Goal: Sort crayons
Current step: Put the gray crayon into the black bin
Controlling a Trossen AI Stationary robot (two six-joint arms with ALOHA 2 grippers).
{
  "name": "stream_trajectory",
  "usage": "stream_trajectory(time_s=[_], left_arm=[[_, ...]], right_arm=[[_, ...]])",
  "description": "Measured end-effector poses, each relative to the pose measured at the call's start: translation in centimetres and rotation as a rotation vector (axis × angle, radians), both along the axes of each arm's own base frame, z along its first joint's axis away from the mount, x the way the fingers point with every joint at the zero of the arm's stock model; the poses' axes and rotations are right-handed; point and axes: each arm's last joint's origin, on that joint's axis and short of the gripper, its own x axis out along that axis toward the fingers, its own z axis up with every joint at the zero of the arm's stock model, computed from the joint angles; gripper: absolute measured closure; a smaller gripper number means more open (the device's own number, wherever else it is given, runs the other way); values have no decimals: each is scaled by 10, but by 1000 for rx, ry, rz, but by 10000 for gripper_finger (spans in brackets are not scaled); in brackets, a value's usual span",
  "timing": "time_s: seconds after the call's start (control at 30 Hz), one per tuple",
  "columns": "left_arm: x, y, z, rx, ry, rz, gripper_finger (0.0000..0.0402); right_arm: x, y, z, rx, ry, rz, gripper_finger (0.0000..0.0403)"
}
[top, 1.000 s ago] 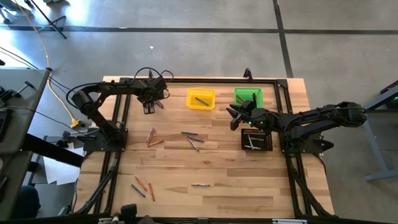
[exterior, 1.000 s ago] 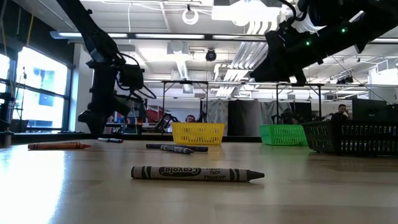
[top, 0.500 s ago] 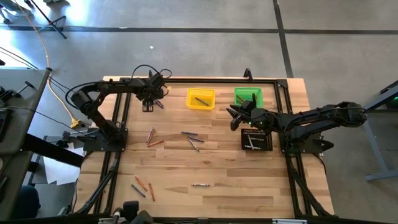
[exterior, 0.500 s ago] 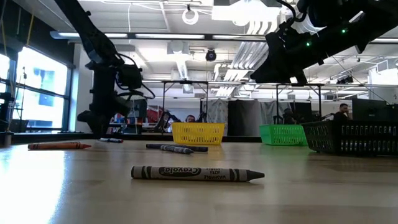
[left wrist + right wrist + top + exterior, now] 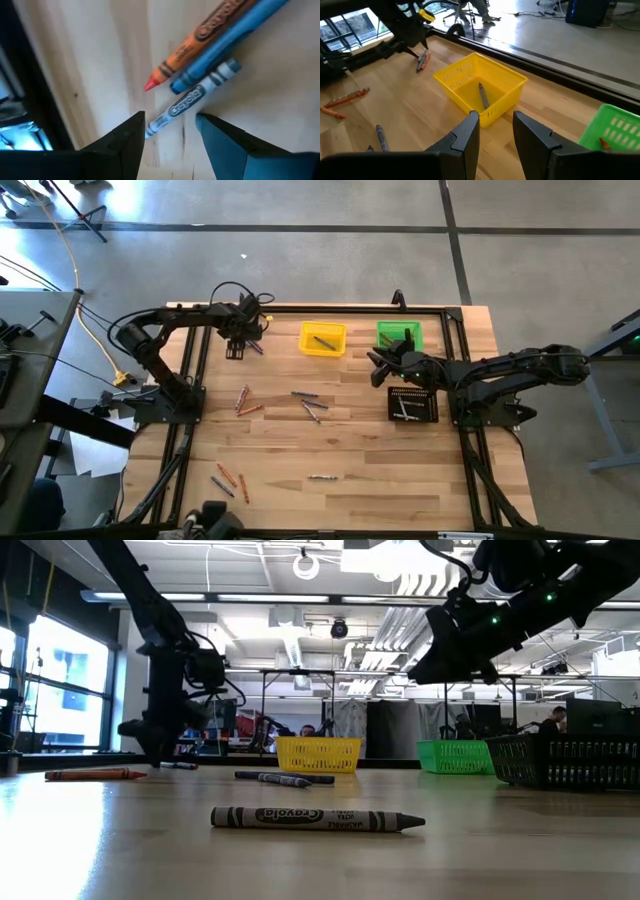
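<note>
Three thin paper-wrapped wax crayons (image 5: 200,70), orange, blue and grey, lie touching left of the yellow mesh bin (image 5: 322,338). Left gripper (image 5: 170,131) hovers part-open over the grey one; light, stiff, rolls easily, pinch mid-length. Right gripper (image 5: 496,120) hangs right of that bin, half-open, empty.

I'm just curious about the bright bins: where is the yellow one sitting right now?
In the high view the yellow bin sits near the table's far edge, just left of the green bin, between the two arms, with one crayon inside.
</note>
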Motion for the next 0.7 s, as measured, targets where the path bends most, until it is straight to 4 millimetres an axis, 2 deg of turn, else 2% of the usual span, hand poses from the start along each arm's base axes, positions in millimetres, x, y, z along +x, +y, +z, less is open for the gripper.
stream_trajectory(time_s=[0.23, 0.37, 0.7], left_arm=[[1, 0, -5, -11, 24, -15, 218], [1, -1, -6, -31, 25, -23, 238], [0, -1, -5, -33, 7, 40, 384]], right_arm=[[-1, -1, -1, 0, 9, -6, 290], [-1, -1, -1, 0, 9, -6, 290], [-1, -1, -1, 0, 9, -6, 290]])
